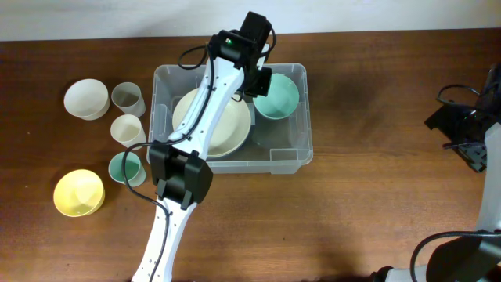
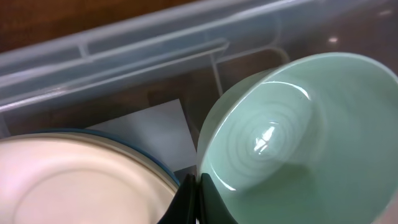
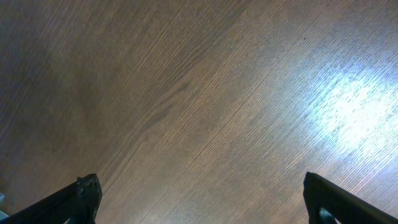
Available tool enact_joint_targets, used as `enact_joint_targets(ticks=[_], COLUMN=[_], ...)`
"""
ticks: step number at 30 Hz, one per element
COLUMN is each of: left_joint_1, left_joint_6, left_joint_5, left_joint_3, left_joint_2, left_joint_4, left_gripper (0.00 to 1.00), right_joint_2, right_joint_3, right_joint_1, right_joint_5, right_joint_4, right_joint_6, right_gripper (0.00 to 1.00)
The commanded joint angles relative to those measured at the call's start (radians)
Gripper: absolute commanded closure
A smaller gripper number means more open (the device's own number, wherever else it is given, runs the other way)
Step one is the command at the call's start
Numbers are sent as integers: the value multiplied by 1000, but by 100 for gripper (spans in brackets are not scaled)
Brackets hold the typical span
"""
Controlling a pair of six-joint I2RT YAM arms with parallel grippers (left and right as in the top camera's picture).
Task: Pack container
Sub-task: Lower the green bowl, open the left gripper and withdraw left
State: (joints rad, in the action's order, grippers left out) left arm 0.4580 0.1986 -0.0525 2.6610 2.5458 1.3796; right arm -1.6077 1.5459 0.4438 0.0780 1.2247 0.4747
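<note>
The L wrist cam shows me L gripper (image 2: 198,202) pinched on mint bowl (image 2: 292,130) rim. Overhead: container (image 1: 301,153) mid-desk toward back edge, brown wood desk (image 1: 376,211). 2 bowls inside incl. cream bowl (image 1: 227,129); near left edge 2 loose bowls (image 1: 86,99), 3 cups (image 1: 127,129). R gripper (image 3: 198,186) spread wide, empty.

Reaches to upper centre with left gripper (image 1: 259,80), pinched on mint bowl (image 1: 279,95) rim. Rests at right edge, right gripper (image 3: 199,186) spread wide.
</note>
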Motion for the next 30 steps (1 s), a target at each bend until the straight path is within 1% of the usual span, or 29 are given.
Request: enact_joint_targets(ticks=[1, 2, 3, 4, 7, 11, 14, 16, 19, 20, 22, 24, 26, 27, 30], left_joint_1=[4, 4, 4, 4, 4, 3, -5, -19, -54, -68, -106, -154, -216, -249, -367], left_joint_6=[-16, -16, -17, -17, -17, -19, -63, -70, -69, -69, -69, -68, -47, -31, -16], left_joint_5=[-23, -23, -22, -22, -22, -17, -3, 2, 25, 37, 67, 92, 126, 143, 156], left_joint_3=[3, 3, 3, 3, 3, 3, 16, 63, 178, 223, 324, 414, 482, 477, 477], left_joint_2=[45, 48, 48, 48, 48, 48, 44, 39, 23, 16, -2, -26, -50, -76, -111], left_joint_4=[9, 9, 9, 8, 4, 0, -15, -10, 12, 23, 59, 110, 174, 192, 248], left_gripper=[89, 81, 77, 76, 64, 53, 44, 40, 28, 24, 8, 7, 2, 1, 1], right_joint_2=[-3, -3, -3, -3, -3, -3, -3, -3, -3, -3, -3, -3, -3, -3, -3], right_joint_3=[-6, -6, -6, -6, -6, -6, -6, -6, -6, -6, -6, -6, -6, -6, -6], right_joint_1=[2, 2, 2, 2, 2, 2, 2, 2, 2, 2, 2, 2, 2, 2, 2], right_joint_5=[2, 2, 2, 2, 2, 2, 2, 2, 2, 2, 2, 2, 2, 2, 2], right_joint_4=[-3, -3, -3, -3, -3, -3, -3, -3, -3, -3, -3, -3, -3, -3, -3], right_joint_6=[4, 4, 4, 4, 4, 4, 4, 4, 4, 4, 4, 4, 4, 4, 4], right_gripper=[1, 1, 1, 1, 1, 1, 1, 1, 1, 1, 1, 1, 1, 1, 1])
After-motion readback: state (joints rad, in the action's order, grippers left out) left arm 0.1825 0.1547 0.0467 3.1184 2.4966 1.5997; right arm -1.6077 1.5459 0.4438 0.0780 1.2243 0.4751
